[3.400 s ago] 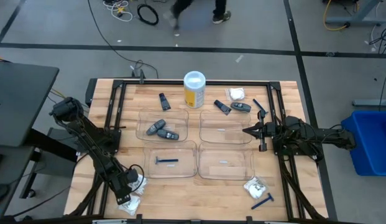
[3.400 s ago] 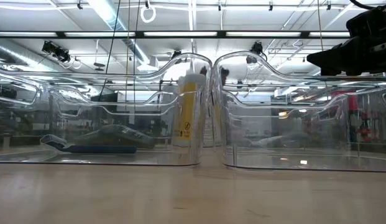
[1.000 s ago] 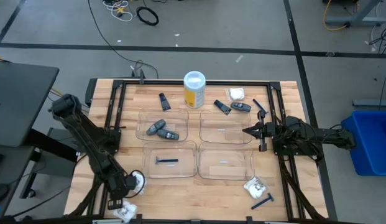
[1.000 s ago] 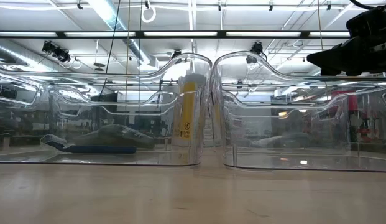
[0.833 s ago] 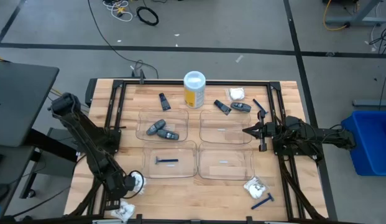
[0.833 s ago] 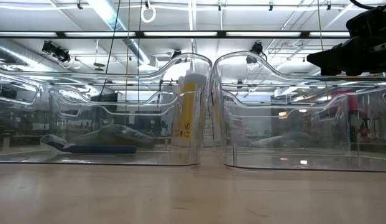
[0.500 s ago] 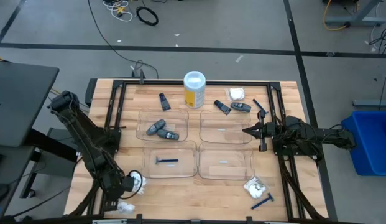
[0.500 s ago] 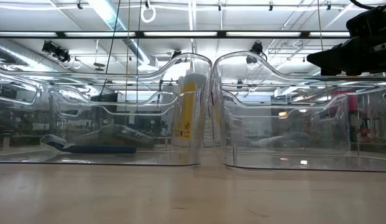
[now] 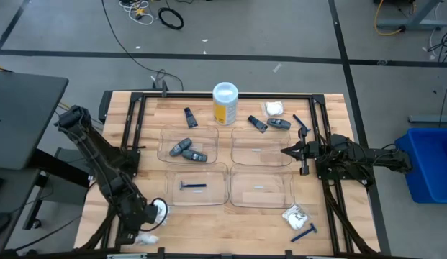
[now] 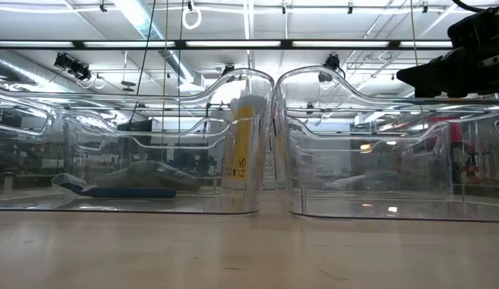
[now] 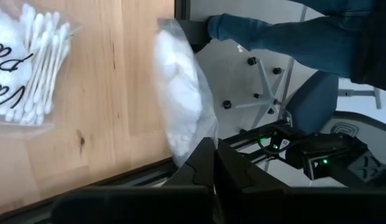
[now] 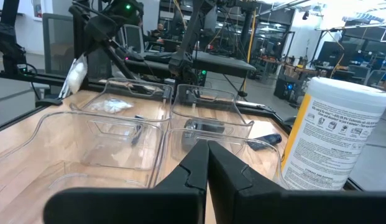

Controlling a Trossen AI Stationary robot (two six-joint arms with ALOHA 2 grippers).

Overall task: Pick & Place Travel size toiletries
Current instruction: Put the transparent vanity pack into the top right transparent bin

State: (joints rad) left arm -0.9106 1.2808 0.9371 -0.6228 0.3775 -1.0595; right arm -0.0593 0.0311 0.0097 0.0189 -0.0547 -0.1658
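While the left hand [image 11: 211,152] pinched one white packet [image 11: 180,99] by its corner at the bench [image 9: 209,234] edge, slipping looked likely; right hand [image 9: 286,151] idle, closed, empty.

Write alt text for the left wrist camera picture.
The left tool is pinched shut on a clear packet of white cotton, held beside the wooden table's edge. A packet of cotton swabs lies on the table.

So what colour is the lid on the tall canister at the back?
White, on a yellow canister; the lid shows best in the high view.
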